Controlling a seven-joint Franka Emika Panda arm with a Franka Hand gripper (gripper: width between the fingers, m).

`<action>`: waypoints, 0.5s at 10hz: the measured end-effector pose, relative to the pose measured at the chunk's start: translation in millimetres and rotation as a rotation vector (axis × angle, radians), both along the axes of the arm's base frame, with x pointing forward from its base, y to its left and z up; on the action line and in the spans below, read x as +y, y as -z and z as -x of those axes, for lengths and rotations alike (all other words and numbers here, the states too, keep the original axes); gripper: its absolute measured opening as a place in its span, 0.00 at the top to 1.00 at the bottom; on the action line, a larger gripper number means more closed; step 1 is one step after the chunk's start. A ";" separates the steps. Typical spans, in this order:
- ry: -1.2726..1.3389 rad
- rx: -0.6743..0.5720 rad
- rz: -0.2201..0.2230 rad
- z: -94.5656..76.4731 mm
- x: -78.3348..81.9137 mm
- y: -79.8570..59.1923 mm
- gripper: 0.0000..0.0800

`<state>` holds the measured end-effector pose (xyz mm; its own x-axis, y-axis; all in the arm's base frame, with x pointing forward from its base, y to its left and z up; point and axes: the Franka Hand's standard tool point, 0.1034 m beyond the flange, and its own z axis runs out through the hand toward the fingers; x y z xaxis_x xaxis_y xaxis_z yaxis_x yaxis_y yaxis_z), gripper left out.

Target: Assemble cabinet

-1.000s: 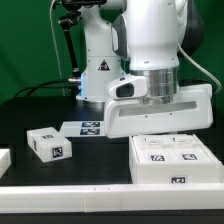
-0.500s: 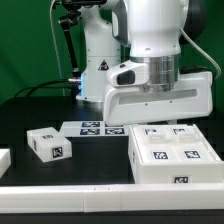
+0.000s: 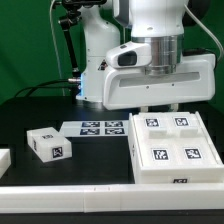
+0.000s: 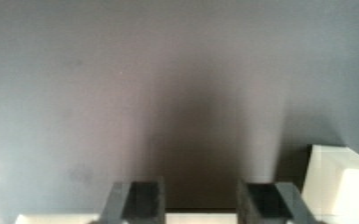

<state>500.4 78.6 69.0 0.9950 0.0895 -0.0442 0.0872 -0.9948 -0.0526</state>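
While ext. shows cabinet (image 3: pixel 172 140), wrist shows gripper (image 4: pixel 194 200) closed on it.

white cabinet (image 3: pixel 172 170), black-and-white tags (image 3: pixel 160 154), black table (image 3: pixel 40 105)

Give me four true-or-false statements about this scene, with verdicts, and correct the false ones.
1. The cabinet shows four square tags on its top face. True.
2. The gripper is shut on the cabinet. True: its fingers are closed on the cabinet's back edge.
3. The small white block lies to the exterior view's left of the marker board. True.
4. The small white block rests on top of the cabinet. False: it sits on the table, apart from the cabinet.
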 end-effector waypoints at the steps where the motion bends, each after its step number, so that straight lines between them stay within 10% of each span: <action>1: -0.002 0.004 0.001 -3.3 0.4 -5.1 0.75; 5: -0.002 0.009 0.001 -0.6 0.1 -0.6 0.75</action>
<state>500.9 78.7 69.5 0.9944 0.0916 -0.0534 0.0888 -0.9947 -0.0525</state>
